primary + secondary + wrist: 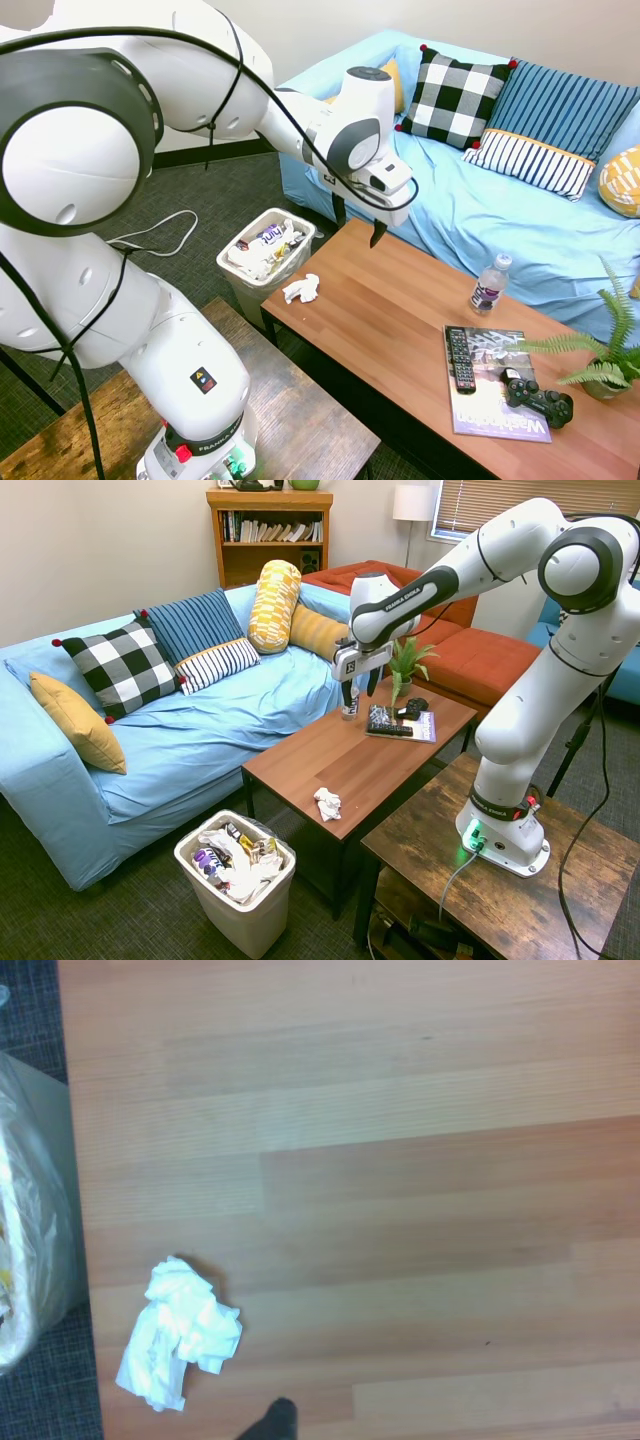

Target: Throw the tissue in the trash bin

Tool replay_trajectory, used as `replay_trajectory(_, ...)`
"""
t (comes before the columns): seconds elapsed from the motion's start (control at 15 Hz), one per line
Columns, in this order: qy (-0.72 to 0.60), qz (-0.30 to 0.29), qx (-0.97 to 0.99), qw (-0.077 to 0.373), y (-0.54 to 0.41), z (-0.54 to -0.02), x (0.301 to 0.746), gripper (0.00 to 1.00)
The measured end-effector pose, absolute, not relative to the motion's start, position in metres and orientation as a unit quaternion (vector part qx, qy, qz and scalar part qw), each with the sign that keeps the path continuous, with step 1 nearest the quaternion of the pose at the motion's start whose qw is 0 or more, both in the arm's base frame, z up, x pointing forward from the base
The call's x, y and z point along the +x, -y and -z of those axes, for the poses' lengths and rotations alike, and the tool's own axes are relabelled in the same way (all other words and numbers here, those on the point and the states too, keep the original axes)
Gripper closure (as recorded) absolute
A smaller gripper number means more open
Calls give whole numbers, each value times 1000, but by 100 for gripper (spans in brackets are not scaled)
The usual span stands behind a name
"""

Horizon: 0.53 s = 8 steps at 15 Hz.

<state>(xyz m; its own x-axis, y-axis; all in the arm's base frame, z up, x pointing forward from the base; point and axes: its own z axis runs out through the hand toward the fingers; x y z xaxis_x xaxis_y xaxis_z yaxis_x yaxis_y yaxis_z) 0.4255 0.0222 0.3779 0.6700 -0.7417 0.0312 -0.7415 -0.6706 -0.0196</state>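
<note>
The tissue (301,289) (327,803) (178,1333), a small crumpled white wad, lies on the wooden coffee table (400,330) near the corner closest to the trash bin. The white trash bin (245,296) (240,920) (30,1250) stands on the carpet beside that corner, lower than the tabletop and holding mixed scraps in a bag liner. My gripper (358,222) (359,690) hangs open and empty well above the table's bin-side half, some way from the tissue.
Further along the table are a water bottle (488,284), a magazine (495,400) with a remote (459,358) and a game controller (537,396) on it, and a potted plant (600,360). A blue sofa (480,210) with cushions runs behind the table.
</note>
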Motion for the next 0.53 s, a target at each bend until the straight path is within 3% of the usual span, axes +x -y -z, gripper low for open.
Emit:
replay_trajectory(0.27, -422, 21, -906, 5, -28, -373, 438, 0)
replay_trajectory(0.53, -457, 7, -890, 8, -49, -327, 470, 0)
